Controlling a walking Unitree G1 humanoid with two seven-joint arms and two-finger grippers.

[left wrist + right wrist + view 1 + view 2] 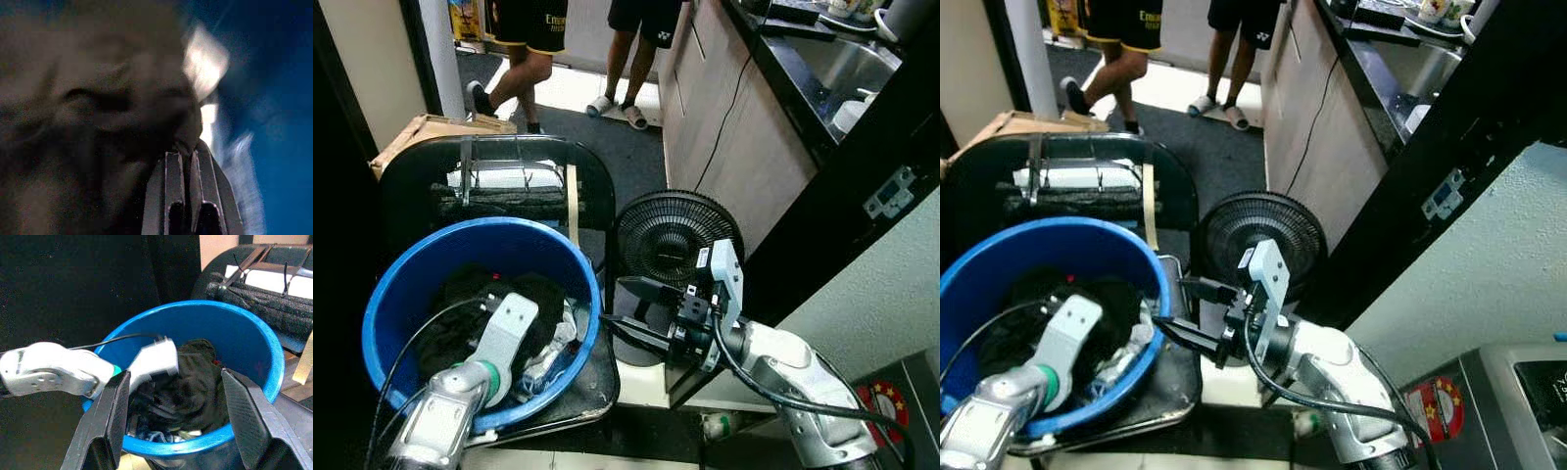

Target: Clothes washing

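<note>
The dark clothes [480, 304] lie heaped in the bottom of the blue plastic tub [401, 284], with a few pale and light-blue pieces [548, 357] tucked against the near wall. The tub sits on a black chair [592, 196], whose backrest rises behind it with a rolled dark bundle [499, 199] strapped across.

My left arm reaches over the tub's near rim and angles down into it, wrist bent so that my left gripper [188, 152] is buried in the pile. In the left wrist view my two black fingers [173, 181] lie pressed close together, their tips against a fold of dark cloth; the picture is too blurred for me to tell whether any fabric is pinched between them.

My right arm is bent at the elbow and stretched sideways toward the tub, holding my right gripper [631, 308] just outside its rim, above the chair seat. Those jaws stand wide apart, holding nothing, and point at the tub.

A black floor fan [671, 235] stands just behind my right gripper, beside a wooden cabinet [734, 147]. Farther off, two people's legs [524, 69] stand on the floor.
</note>
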